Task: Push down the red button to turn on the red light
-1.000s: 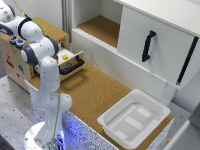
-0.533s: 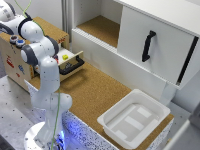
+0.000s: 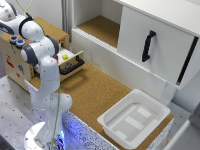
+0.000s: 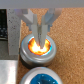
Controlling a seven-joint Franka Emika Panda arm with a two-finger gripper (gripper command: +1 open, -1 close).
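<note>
One white robot arm (image 3: pixel 42 75) rises from its base at the exterior view's left and bends back over a wooden box (image 3: pixel 15 62) that stands at the left end of the cork-topped bench (image 3: pixel 95 92). In the exterior view the gripper itself is hidden behind the arm's upper joints, so the wrist view tells more: there the gripper (image 4: pixel 39 34) points straight down at the red button (image 4: pixel 39 47), its two grey fingers (image 4: pixel 31 24) drawn close together with only a narrow gap, their tips meeting the glowing orange-red cap and nothing clasped between them. That button sits in a round grey housing on the cork surface and shines brightly. Just beside it in the wrist view is a blue button (image 4: pixel 42 78), also seen on top of the box in the exterior view. A small yellow block (image 3: pixel 65 57) lies in the box's open drawer above a black handle (image 3: pixel 71 66). Farther toward the exterior view's right, a white tray (image 3: pixel 134 119) rests on the bench, and a white cabinet (image 3: pixel 150 45) with a black door handle (image 3: pixel 147 46) stands behind it.
</note>
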